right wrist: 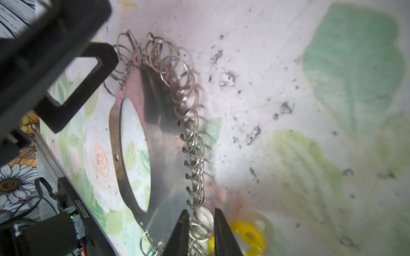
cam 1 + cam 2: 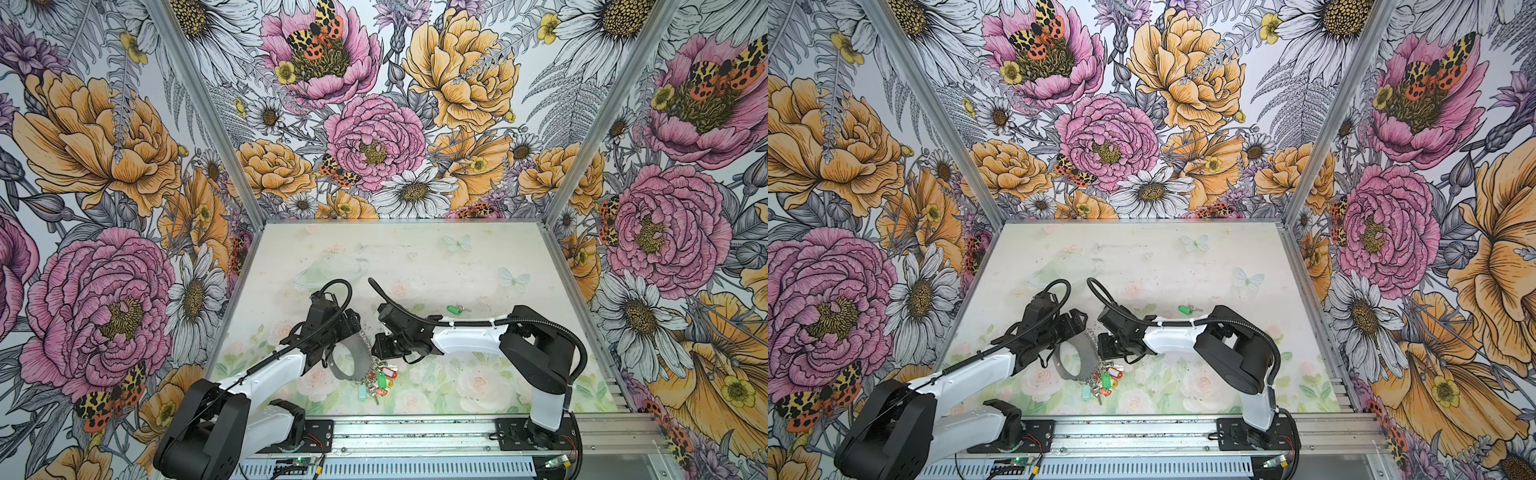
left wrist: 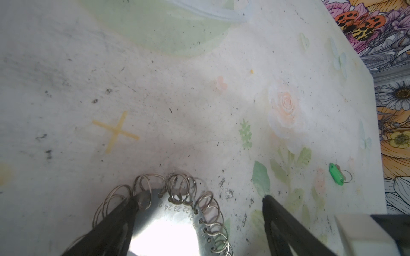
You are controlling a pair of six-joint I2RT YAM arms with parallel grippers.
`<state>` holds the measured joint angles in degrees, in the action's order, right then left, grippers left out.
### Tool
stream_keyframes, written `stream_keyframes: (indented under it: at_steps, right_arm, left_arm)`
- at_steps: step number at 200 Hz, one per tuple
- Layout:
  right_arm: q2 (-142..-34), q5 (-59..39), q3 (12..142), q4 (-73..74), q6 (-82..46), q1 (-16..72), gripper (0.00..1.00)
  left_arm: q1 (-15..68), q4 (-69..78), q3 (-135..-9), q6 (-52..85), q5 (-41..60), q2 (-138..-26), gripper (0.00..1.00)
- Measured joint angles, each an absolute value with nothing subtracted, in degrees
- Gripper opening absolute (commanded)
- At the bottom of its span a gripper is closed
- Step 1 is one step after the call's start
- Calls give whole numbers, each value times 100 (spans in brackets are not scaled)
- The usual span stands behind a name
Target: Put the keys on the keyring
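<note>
Since the left gripper (image 3: 199, 198), jaws apart, just braces the keyring (image 2: 353, 357) at front middle of the counter (image 2: 415, 266), I read the right gripper (image 1: 200, 210), jaws narrow around one ring (image 1: 203, 223), as threading; clamped or not, can't tell.

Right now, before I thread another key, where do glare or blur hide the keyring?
Left wrist view: glare whites out the keyring plate, though the engraved numbers beside it read clearly. Right wrist view: the keyring is sharp mid-frame, but the nearest small rings and yellow tag blur. In both top views the keys are small yet evenly lit.
</note>
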<state>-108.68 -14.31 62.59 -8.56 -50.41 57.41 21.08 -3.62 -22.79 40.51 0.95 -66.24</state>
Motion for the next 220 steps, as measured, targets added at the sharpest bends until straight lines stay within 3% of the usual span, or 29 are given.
stream_keyframes:
  at_steps: [93,139,220]
  right_arm:
    - [-11115,-1640,6281,-521,-5234,5704,16]
    - [-11128,-1638,6292,-375,-5275,5693,7]
    - [-10680,-1236,6198,-609,-4829,5695,3]
  left_arm:
    - [2108,-364,-2222,4051,95,-6600,91]
    - [2108,-364,-2222,4051,93,-6600,91]
    - [2106,-596,-2231,4021,91,-6423,93]
